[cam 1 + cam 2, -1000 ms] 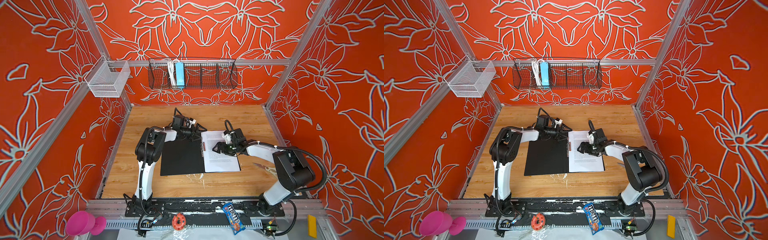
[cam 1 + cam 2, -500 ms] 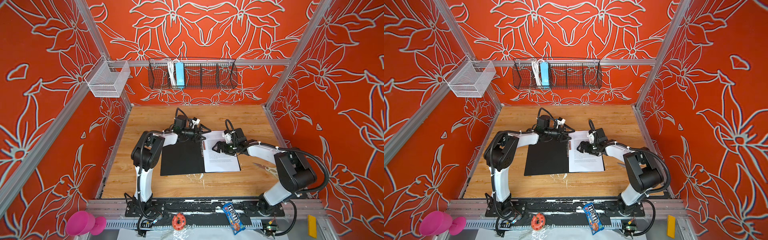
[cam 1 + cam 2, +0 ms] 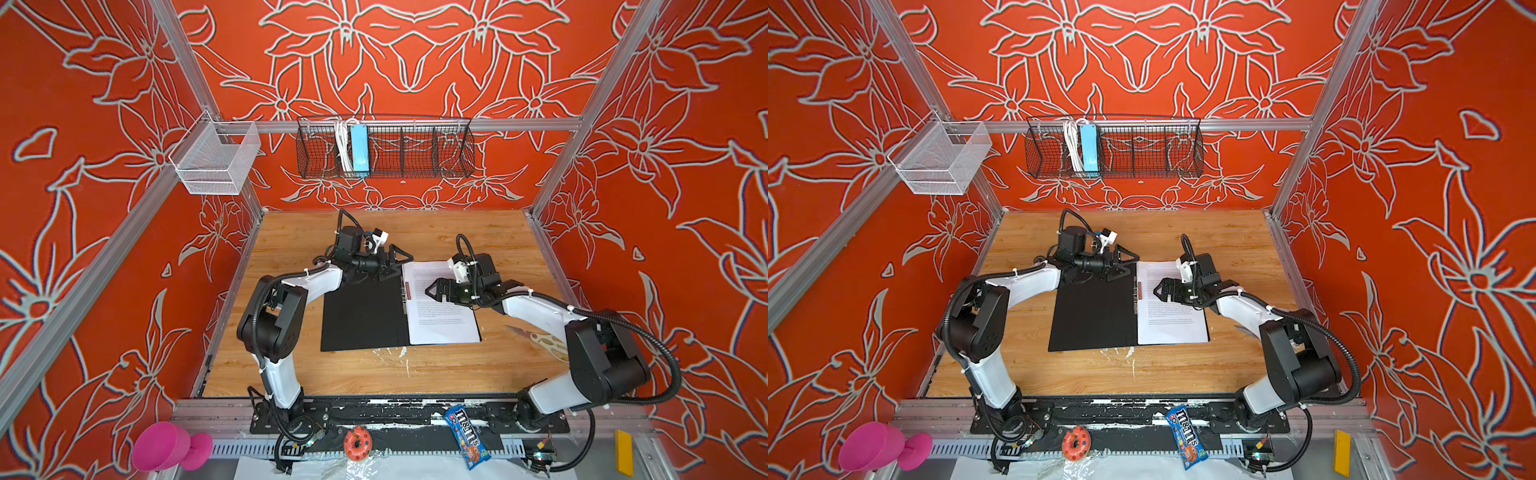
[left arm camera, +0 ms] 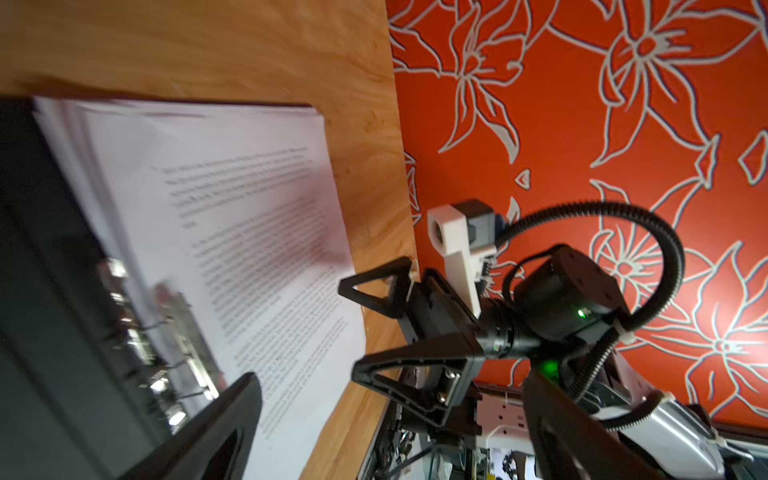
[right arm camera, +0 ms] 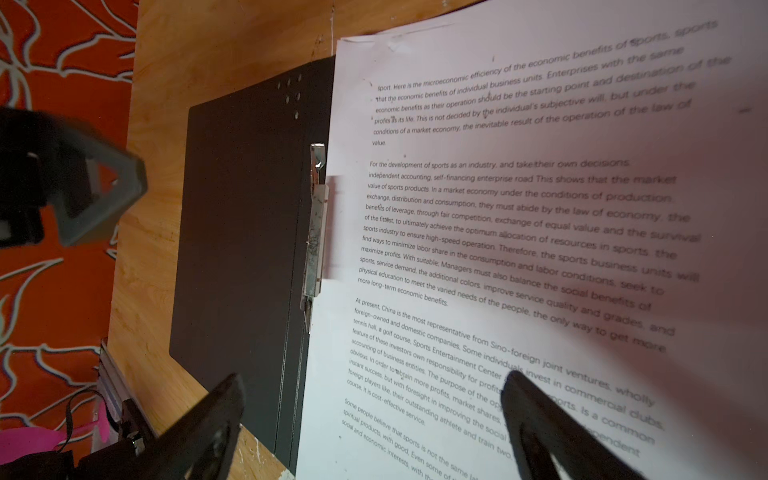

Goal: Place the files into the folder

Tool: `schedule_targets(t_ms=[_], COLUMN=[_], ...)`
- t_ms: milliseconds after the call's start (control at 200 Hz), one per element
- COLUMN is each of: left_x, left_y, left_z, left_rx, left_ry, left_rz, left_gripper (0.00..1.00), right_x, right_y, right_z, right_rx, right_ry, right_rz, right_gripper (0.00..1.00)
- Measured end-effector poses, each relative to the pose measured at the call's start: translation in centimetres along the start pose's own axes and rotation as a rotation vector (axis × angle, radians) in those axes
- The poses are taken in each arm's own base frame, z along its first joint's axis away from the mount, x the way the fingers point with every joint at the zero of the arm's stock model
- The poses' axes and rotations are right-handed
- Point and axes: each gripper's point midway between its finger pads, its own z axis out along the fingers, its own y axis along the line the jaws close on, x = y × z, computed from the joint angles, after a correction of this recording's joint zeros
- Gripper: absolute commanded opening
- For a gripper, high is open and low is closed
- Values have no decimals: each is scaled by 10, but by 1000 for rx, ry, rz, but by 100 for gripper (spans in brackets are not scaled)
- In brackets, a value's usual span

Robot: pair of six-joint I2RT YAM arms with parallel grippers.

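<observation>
Since a second earlier, the left arm's (image 3: 270,328) elbow had swung left and the right pincer (image 3: 434,291) had spread wider. It hung empty over the files (image 3: 442,324), which lay on the open folder's (image 3: 361,316) right half, mid surface (image 3: 374,374). The left pincer (image 3: 398,266), wide open and empty, sat at the folder's far edge.

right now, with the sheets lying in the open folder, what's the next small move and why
Probably lower the left tool to the bare black cover of the folder and start folding it shut. The files already lie on the other half, and both tools are open and empty, the right tool over the sheets.
</observation>
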Motion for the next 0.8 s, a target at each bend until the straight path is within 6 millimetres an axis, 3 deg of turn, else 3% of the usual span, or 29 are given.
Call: schedule_targets(t_ms=[90, 230, 370, 545, 801], left_x=[-12, -13, -16, -17, -14], left_y=[26, 62, 81, 86, 77], left_z=[6, 25, 37, 44, 52], left_rx=[-30, -70, -79, -64, -23], left_ry=[3, 47, 68, 83, 101], left_rz=[-43, -111, -144, -172, -172], left_gripper=[98, 98, 97, 97, 98], right_x=[2, 8, 8, 6, 6], right_y=[-2, -5, -4, -2, -2], right_z=[1, 2, 3, 3, 3], right_rx=[2, 5, -5, -16, -15], right_ry=[4, 13, 11, 6, 6], right_rz=[2, 6, 3, -1, 1], right_gripper=[98, 98, 98, 98, 98])
